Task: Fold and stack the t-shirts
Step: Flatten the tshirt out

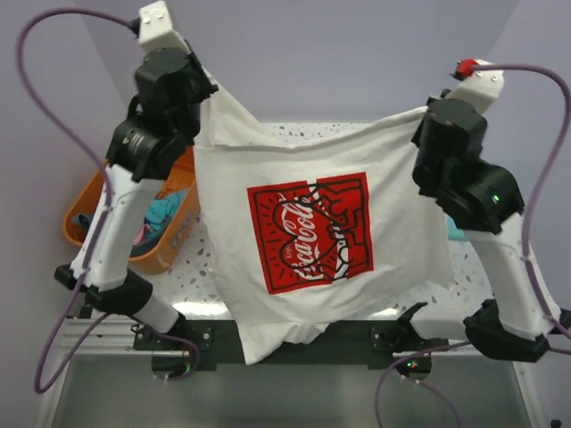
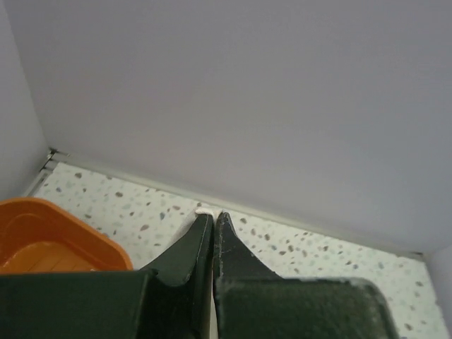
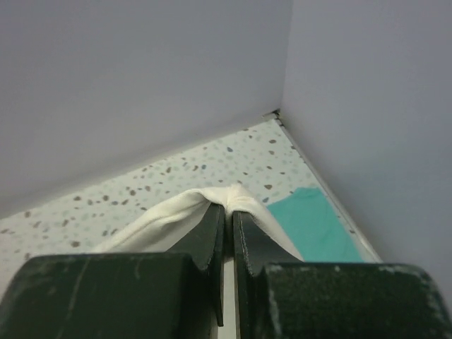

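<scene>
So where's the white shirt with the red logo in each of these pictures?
Top external: white shirt fills the centre, held up and spread out.
Left wrist: only a white sliver at the jaws' tips.
Right wrist: bunched fold pinched between the jaws, lower centre.
Shared landmark: the speckled tabletop.

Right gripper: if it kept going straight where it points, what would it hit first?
Beyond the cream-white t-shirt fold pinched in the right gripper, probably the back wall; depth is unclear. The teal t-shirt lies off to the side.
</scene>
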